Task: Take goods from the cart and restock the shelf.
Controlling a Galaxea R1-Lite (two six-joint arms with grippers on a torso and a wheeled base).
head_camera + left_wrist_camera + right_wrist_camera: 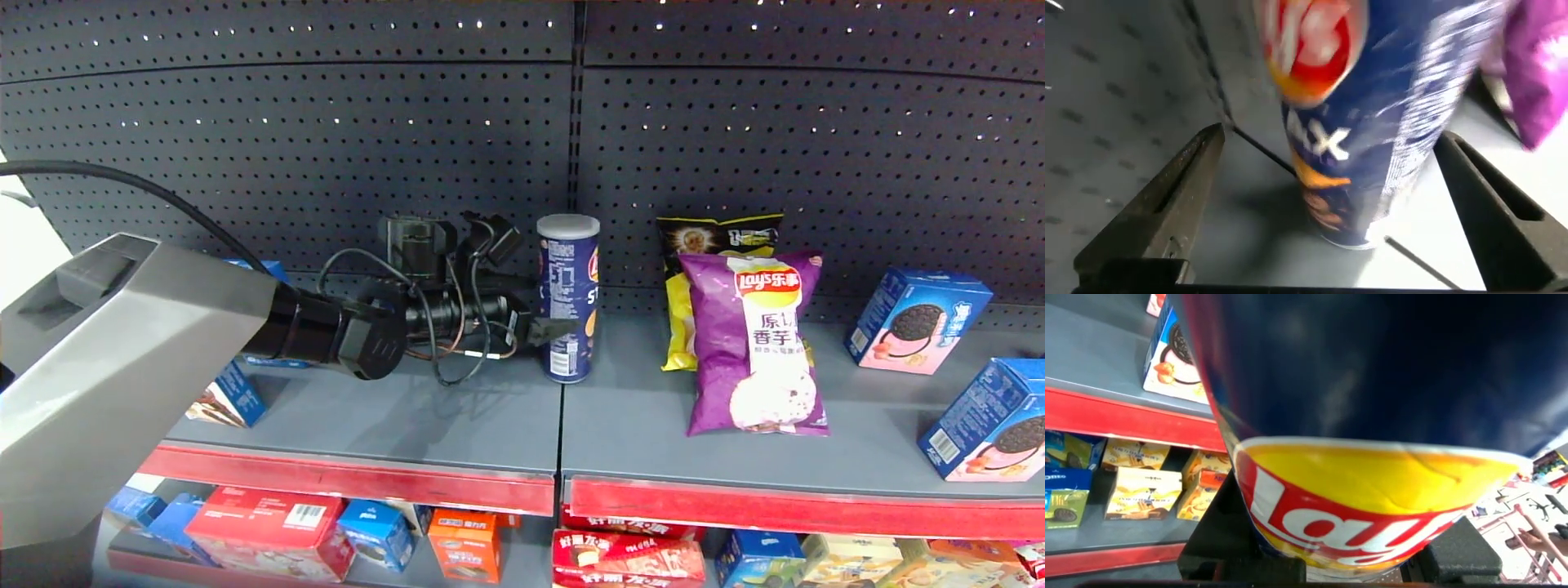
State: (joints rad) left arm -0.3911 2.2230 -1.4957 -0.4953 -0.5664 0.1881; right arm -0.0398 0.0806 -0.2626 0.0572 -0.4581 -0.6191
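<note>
The grey metal shelf with a red front strip [408, 416] carries a purple crisp bag [755, 343] and, to its left, an upright blue cylindrical crisp can with a white lid [569, 269]. The left gripper [1331, 135] is released, with its fingers spread either side of the can and clear of it. The right gripper [1339, 554] grasps a dark blue and yellow snack pack [1372, 392].

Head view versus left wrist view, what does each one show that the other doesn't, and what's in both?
Head view only: the white lid on the blue can, a yellow bag, blue cookie boxes and a red box on the level below. Left wrist view only: the left gripper's two fingers standing apart on either side of the can. Both: the blue can, the purple bag and the grey shelf.
</note>
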